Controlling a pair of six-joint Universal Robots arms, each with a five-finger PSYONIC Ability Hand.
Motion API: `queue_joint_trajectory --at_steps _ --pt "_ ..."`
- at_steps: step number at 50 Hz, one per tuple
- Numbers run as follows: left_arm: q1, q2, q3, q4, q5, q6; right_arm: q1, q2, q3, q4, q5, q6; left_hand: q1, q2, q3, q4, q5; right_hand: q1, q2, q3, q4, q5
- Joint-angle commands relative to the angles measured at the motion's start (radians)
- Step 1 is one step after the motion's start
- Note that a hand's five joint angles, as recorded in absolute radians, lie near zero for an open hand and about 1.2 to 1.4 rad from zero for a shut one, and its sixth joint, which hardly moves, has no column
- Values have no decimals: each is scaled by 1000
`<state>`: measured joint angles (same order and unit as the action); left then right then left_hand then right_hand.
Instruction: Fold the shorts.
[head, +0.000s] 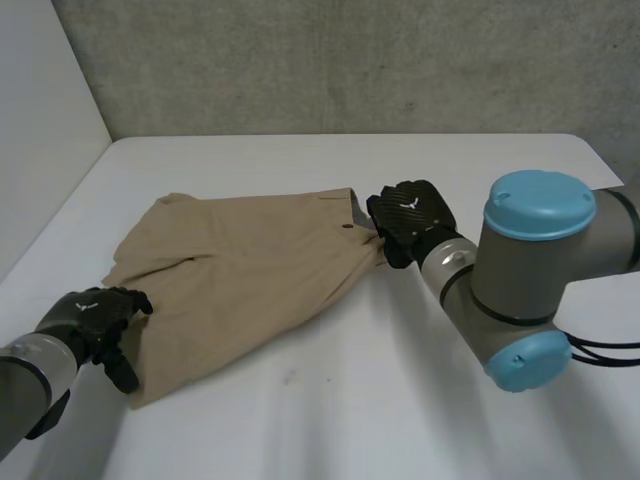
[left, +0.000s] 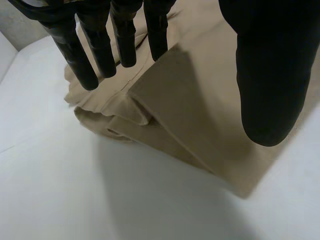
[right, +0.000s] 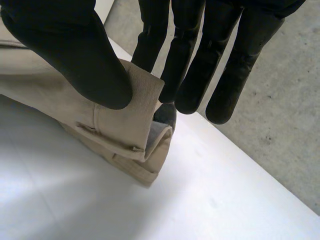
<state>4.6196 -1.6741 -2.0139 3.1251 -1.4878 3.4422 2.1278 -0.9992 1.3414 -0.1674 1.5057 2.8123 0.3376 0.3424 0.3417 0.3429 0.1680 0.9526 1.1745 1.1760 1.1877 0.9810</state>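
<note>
Tan shorts (head: 250, 250) lie spread on the white table (head: 400, 410), waistband toward the right, legs toward the left. My right hand (head: 410, 215) is at the waistband's near right corner. In its wrist view the thumb (right: 75, 45) presses the waistband (right: 125, 130) against a finger, so the corner is pinched and slightly lifted. My left hand (head: 100, 315) hovers at the near-left leg hem. In the left wrist view its fingers (left: 95, 45) are straight and spread from the thumb (left: 270, 75), over a folded hem corner of the shorts (left: 200, 110), with no cloth held.
A grey concrete wall (head: 350, 60) runs behind the table. A white panel (head: 40, 120) stands along its left side. Bare tabletop stretches in front of the shorts and to the right of them, under my right arm (head: 530, 270).
</note>
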Motion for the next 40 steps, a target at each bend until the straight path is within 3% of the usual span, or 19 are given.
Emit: queue_joint_trajectory --at_steps 1,10,11,13,16,23,27,35,40 --pt "-36 -73 15 20 1 0 -29 -58 68 9 -5 33 84 79 80 79 79 444 222 220 209 241" --pt "-79 -93 17 35 -3 0 -31 -67 111 9 -5 38 207 202 203 202 202 444 222 220 209 241" --pt "-79 -96 18 43 -3 0 -31 -67 114 9 -5 36 277 273 273 272 272 444 222 220 209 241" --pt "-81 -108 20 79 -3 -1 -31 -72 117 11 -5 36 746 741 742 741 741 444 222 220 209 241" --pt "-81 -110 20 116 -2 -1 -31 -82 122 11 -8 33 1058 1053 1054 1053 1053 444 222 220 209 241" --pt "-111 -23 43 116 1 -6 -49 -151 169 72 -25 -19 1059 1054 1055 1053 1054 444 222 220 209 241" --pt "-154 51 63 83 0 -9 -106 -225 203 184 -54 -126 1059 1054 1055 1053 1054 444 222 220 209 241" --pt "-223 139 103 -55 4 -9 -249 -375 249 563 -125 -361 1059 1054 1055 1053 1054 444 222 220 209 241" --pt "-266 137 106 -140 60 -9 -365 -470 315 808 -168 -540 1059 1054 1055 1053 1054 444 222 220 209 241"
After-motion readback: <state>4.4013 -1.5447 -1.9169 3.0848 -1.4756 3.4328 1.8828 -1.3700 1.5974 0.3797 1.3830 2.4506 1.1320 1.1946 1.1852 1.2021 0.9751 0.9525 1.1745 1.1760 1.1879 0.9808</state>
